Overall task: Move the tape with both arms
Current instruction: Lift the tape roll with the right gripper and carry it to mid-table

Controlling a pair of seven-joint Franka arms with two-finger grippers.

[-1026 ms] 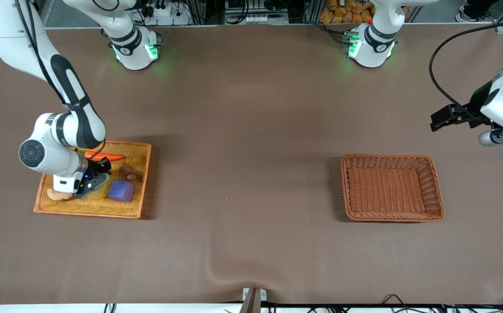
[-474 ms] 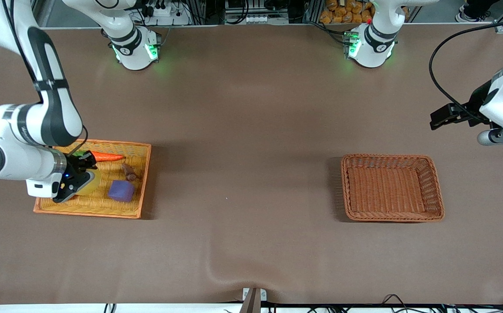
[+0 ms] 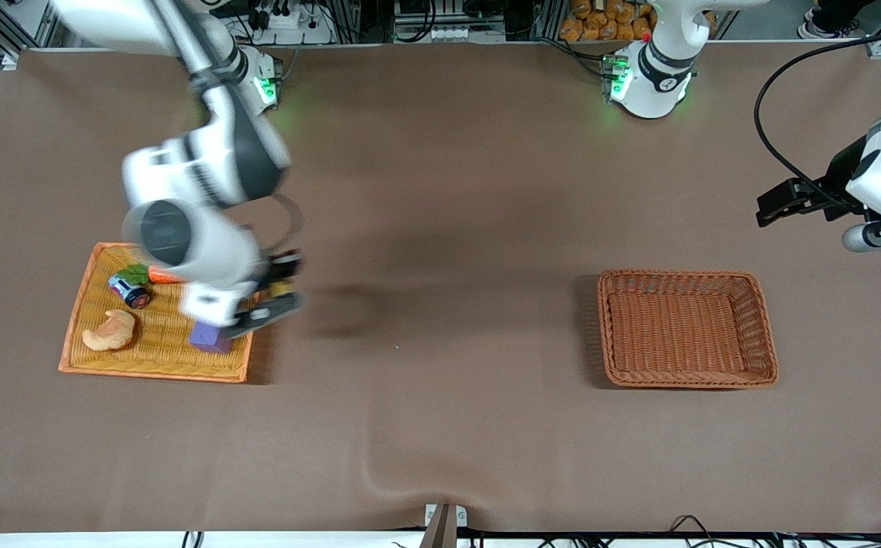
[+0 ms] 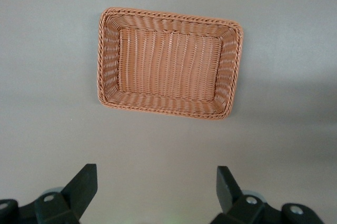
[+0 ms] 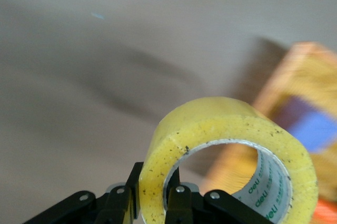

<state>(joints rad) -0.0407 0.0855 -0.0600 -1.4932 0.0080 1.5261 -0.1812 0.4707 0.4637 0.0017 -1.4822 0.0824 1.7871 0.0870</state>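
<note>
My right gripper [image 3: 286,291] is shut on the tape [image 3: 280,289], a translucent yellow roll, and holds it in the air over the orange tray's edge toward the table's middle. In the right wrist view the tape [image 5: 226,129] stands up from the gripper [image 5: 155,182], one finger outside the ring's wall and one inside the grey-white core. My left gripper [image 3: 774,205] is open and empty, up in the air at the left arm's end of the table. In the left wrist view its fingers [image 4: 84,182] stand wide apart with bare table between them.
The orange tray [image 3: 154,367] holds a croissant toy [image 3: 110,331], a purple cube [image 3: 208,336], a carrot [image 3: 158,274] and a small dark cylinder [image 3: 129,291]. A brown wicker basket [image 3: 687,377] lies empty toward the left arm's end, and shows in the left wrist view [image 4: 105,60].
My right arm has lifted the tape out of the orange tray and swung it up toward the table's middle. The croissant and the cylinder now show. The left arm has barely moved.
</note>
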